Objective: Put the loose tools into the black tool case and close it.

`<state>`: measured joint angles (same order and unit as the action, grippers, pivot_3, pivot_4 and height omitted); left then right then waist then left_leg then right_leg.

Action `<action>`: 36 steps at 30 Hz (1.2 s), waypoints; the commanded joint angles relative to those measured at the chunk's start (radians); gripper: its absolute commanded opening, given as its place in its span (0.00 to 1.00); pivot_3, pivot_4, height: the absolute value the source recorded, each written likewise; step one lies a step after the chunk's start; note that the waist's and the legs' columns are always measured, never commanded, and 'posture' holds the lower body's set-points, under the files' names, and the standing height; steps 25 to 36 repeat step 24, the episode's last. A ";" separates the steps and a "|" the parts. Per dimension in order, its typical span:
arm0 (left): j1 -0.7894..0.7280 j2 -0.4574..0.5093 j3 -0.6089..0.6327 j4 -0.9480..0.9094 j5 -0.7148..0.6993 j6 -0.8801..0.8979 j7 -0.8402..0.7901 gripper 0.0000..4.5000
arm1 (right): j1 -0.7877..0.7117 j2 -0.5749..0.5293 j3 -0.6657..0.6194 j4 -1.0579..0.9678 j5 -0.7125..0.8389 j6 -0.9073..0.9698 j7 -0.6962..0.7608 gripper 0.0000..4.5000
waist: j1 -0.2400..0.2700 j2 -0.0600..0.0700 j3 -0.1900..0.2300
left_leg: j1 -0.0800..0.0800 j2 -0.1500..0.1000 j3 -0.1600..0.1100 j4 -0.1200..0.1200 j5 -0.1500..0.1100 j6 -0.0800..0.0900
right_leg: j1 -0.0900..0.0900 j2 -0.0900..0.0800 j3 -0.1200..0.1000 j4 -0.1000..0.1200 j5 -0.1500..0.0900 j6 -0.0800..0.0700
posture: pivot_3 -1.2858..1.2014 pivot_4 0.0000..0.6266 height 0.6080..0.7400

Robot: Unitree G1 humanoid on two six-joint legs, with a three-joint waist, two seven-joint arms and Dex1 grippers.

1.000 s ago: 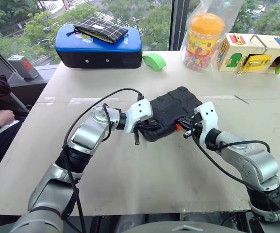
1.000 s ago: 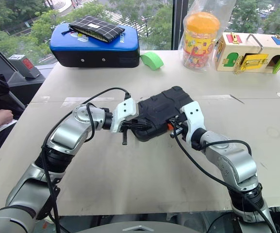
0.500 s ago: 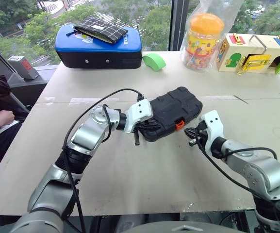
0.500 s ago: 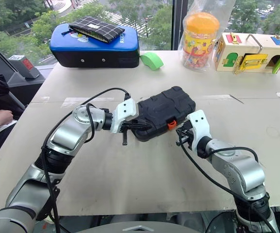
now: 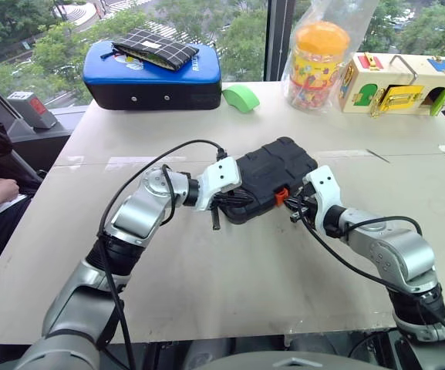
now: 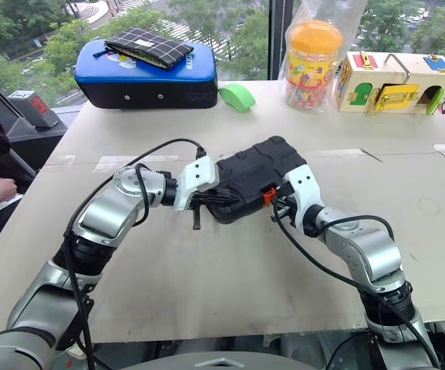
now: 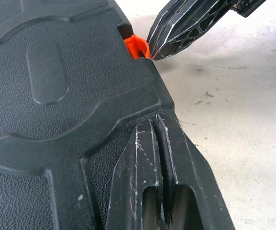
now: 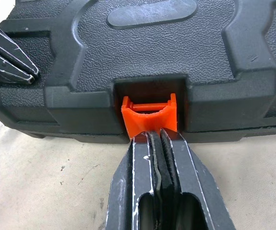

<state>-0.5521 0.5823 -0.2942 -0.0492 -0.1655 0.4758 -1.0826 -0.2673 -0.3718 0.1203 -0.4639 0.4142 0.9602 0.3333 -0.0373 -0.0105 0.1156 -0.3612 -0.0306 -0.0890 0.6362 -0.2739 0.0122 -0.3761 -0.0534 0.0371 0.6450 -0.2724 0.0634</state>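
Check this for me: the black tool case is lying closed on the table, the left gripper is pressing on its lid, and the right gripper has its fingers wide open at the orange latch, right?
Not quite. The right gripper is shut, not wide open; the right wrist view shows its two fingers pressed together, tips at the orange latch. The rest holds: the black tool case lies closed on the table, and the left gripper presses on its lid.

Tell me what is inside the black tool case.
The black tool case lies shut on the table, so its contents are hidden. Only its ribbed lid and orange latch show, with the shut right gripper at the latch.
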 commanded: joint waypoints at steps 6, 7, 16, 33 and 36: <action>0.311 -0.028 0.301 -0.271 -0.351 0.137 0.035 0.23 | 0.354 -0.230 -0.259 -0.195 0.033 -0.382 0.310 0.30 | 0.015 0.000 0.006 | -0.007 0.000 -0.002 -0.001 -0.001 0.001 | -0.004 -0.001 -0.001 -0.004 -0.001 0.001 | 0.52 0.24 1.00; 0.360 -0.008 0.332 -0.314 -0.374 0.149 0.039 0.35 | 0.396 -0.260 -0.304 -0.203 0.049 -0.400 0.347 0.40 | 0.011 0.001 0.007 | -0.007 0.000 0.000 -0.001 -0.002 0.003 | -0.004 -0.002 0.000 -0.005 -0.001 0.001 | 0.52 0.24 1.00; 0.832 0.145 0.650 -0.480 -0.440 0.126 0.036 0.99 | 0.797 -0.370 -0.770 -0.159 0.149 -0.566 0.672 1.00 | 0.038 0.002 0.015 | -0.003 0.001 0.000 -0.002 -0.004 0.006 | 0.002 -0.009 0.004 -0.010 -0.001 0.000 | 0.52 0.24 1.00; 0.950 0.160 0.713 -0.491 -0.487 0.095 0.013 0.99 | 0.902 -0.345 -0.848 -0.060 0.113 -0.696 0.759 1.00 | 0.054 0.001 0.016 | -0.005 0.001 0.006 0.000 -0.004 0.006 | 0.003 -0.014 0.003 -0.015 -0.003 -0.003 | 0.52 0.24 1.00; 0.950 0.160 0.713 -0.491 -0.487 0.095 0.013 0.99 | 0.902 -0.345 -0.848 -0.060 0.113 -0.696 0.759 1.00 | 0.054 0.001 0.016 | -0.005 0.001 0.006 0.000 -0.004 0.006 | 0.003 -0.014 0.003 -0.015 -0.003 -0.003 | 0.52 0.24 1.00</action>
